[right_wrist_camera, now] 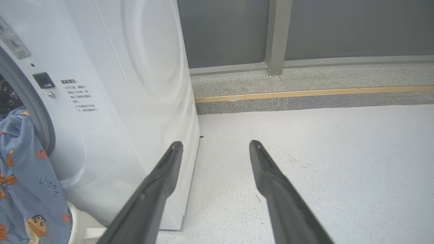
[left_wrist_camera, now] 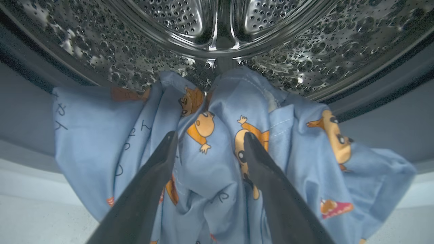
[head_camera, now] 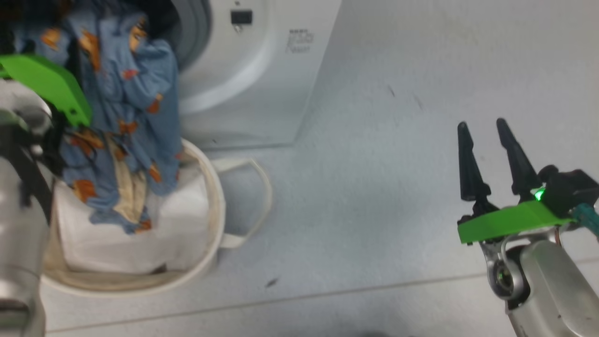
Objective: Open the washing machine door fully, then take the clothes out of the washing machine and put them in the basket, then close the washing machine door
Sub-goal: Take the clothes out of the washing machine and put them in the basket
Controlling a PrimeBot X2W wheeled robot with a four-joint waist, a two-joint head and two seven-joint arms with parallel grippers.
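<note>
Plainly the middle step is in hand: getting the clothes [head_camera: 135, 93] out of the washing machine [head_camera: 262, 70] and into the basket [head_camera: 213, 210]. The blue garment with its orange cartoon figures hangs over the lip of the opening. Its upper part lies inside the steel drum [left_wrist_camera: 305, 51] and its lower part trails down into the basket, which stands on the floor [head_camera: 374, 187] just in front of the machine, below the opening. There its lower end lies on a plain white sheet [head_camera: 178, 234] in the tub.

The left hand [left_wrist_camera: 210, 135] is at the mouth of the drum, its two dark fingers spread wide with a fold of the blue cloth between and behind them. They pinch nothing, so I judge that the garment hangs by its own drape over the lip, not in a grip. The right hand [head_camera: 482, 123] is equally wide open and empty, held over bare floor well to the side of the machine, touching nothing.

By my reading the next move falls to the left hand. It should close its fingers on the bunched fold between them, high up near the drum. Then it should draw back and down, so that the part inside clears the lip and drops into the basket rather than over its rim. The cloth is limp and likely to slide, so a shallow pinch may slip off. Once the drum is empty, closing up the machine remains.
</note>
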